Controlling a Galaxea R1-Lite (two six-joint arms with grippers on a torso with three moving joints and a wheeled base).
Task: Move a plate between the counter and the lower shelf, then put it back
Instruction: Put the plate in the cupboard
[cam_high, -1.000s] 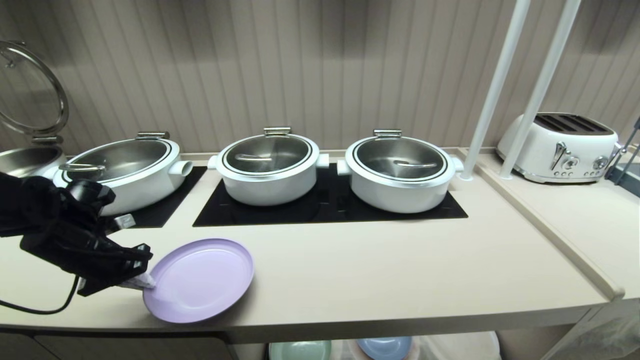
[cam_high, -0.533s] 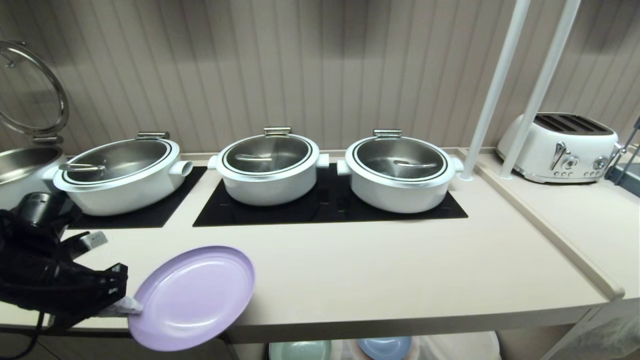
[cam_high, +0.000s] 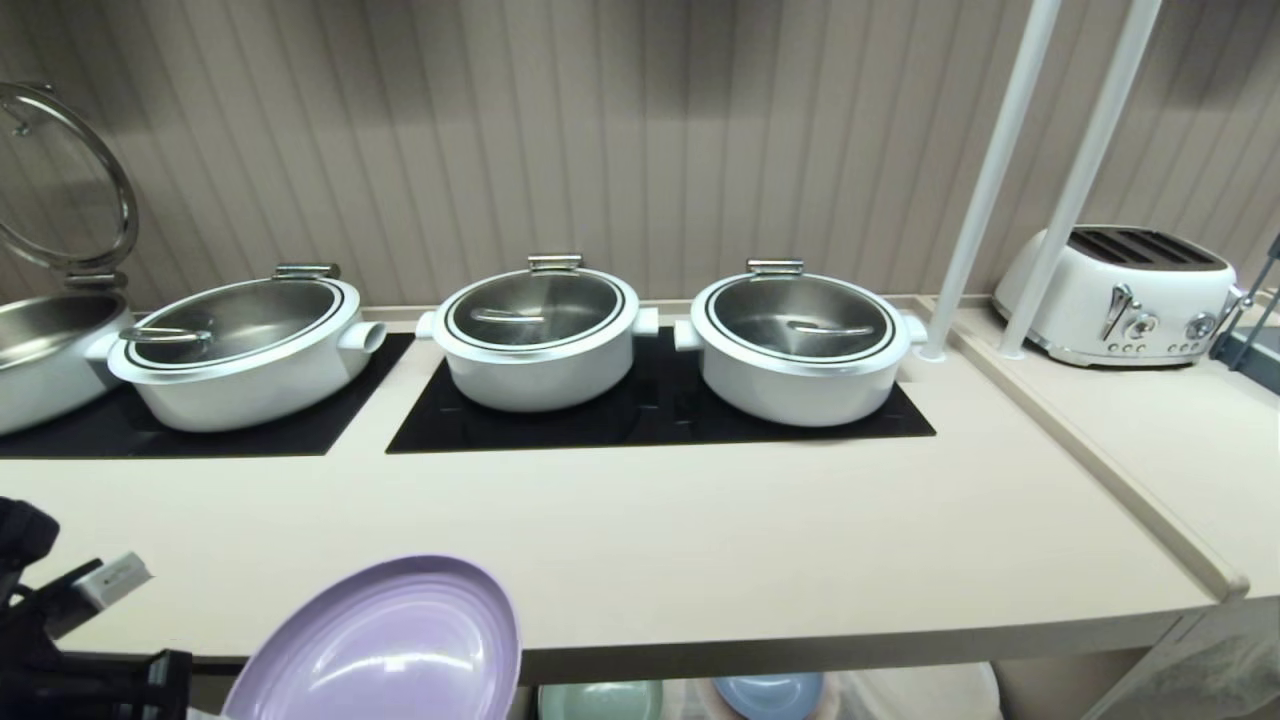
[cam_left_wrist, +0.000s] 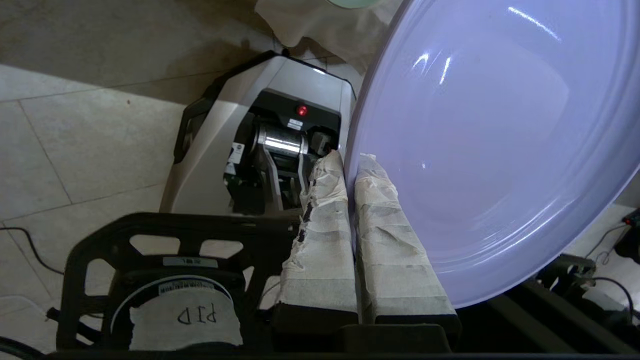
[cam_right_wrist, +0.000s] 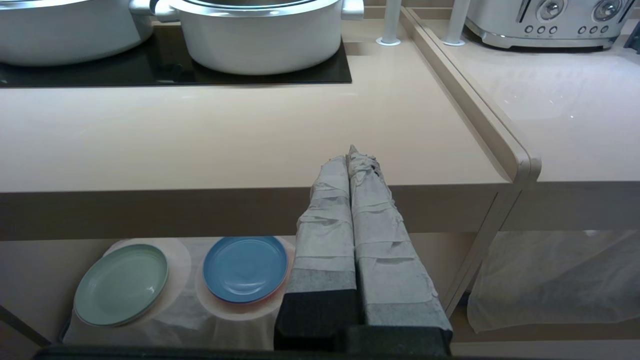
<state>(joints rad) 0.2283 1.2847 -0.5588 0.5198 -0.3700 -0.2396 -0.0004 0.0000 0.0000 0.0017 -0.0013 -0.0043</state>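
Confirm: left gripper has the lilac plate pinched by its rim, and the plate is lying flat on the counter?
Not flat on the counter. The left gripper does pinch the lilac plate by its rim, but the head view shows it tilted, held off the counter's front edge.

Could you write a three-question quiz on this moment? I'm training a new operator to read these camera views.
1. True or false: the lilac plate lies flat on the counter.
2. Which gripper holds the plate: A) left gripper, B) right gripper, C) neither?
3. Which colours are the two plates on the lower shelf?

Key
1. False: it is tilted, held off the counter's front edge.
2. A: its taped fingers pinch the plate's rim; the right gripper is shut on nothing, parked before the counter.
3. Mint-green plate and blue plate.
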